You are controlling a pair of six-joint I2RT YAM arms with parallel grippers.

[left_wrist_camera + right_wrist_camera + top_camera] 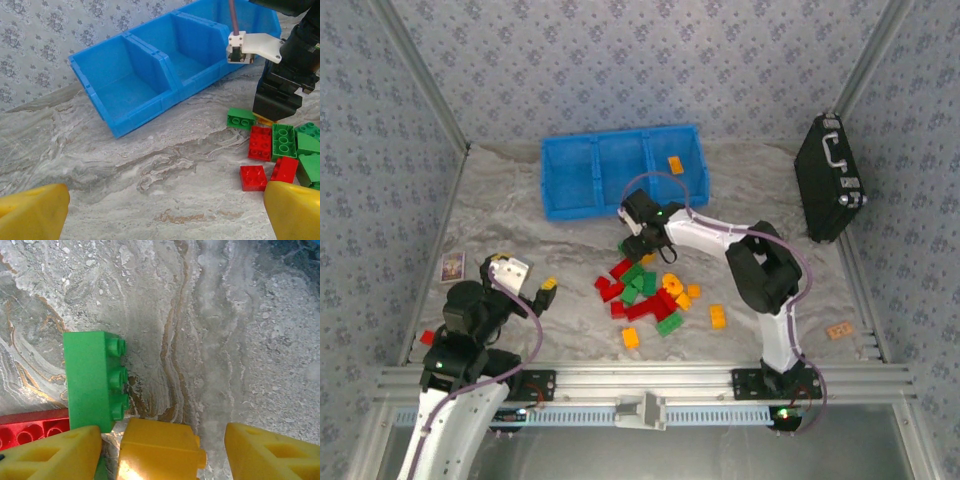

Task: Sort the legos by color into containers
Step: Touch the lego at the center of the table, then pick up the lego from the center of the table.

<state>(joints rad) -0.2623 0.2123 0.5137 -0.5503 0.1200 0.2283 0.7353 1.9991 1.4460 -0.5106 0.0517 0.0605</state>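
Starting at the near edge of the grey marbled tabletop (500, 215), the left end effector (160, 215) hangs with its yellow fingers (35, 212) spread wide. Nothing lies between them, and they are well apart from the pile. One small red plastic brick (427, 337) lies alone beside the left arm.

Mid-tabletop lies the loose pile of red, green and orange-yellow plastic legos (650, 295). At its far edge the right end effector (160, 457) stands with its fingers spread either side of an orange-yellow rectangular plastic brick (160, 447). A gap shows on both sides, wider on the right of the wrist view, so the brick is straddled, not pinched. A green rectangular plastic brick (92, 382) lies on its side just beside it, with a flat red plastic brick (30, 432) next to that.

Beyond stands the bright blue plastic tray of three containers (552, 190). A second orange-yellow brick (675, 165) lies in the right compartment.

Probable faults:
- The straddled brick sits off-centre. Closing may push it sideways or twist it before both fingers bear.
- The finger nearest the green brick may catch it and carry a wrong colour to the tray.

Limits of view:
- The frame edge cuts off the brick's lower part, so contact with the tabletop cannot be judged.
- From above, the right end effector hides most of the straddled brick.
- Overlapping legos prevent an exact count.
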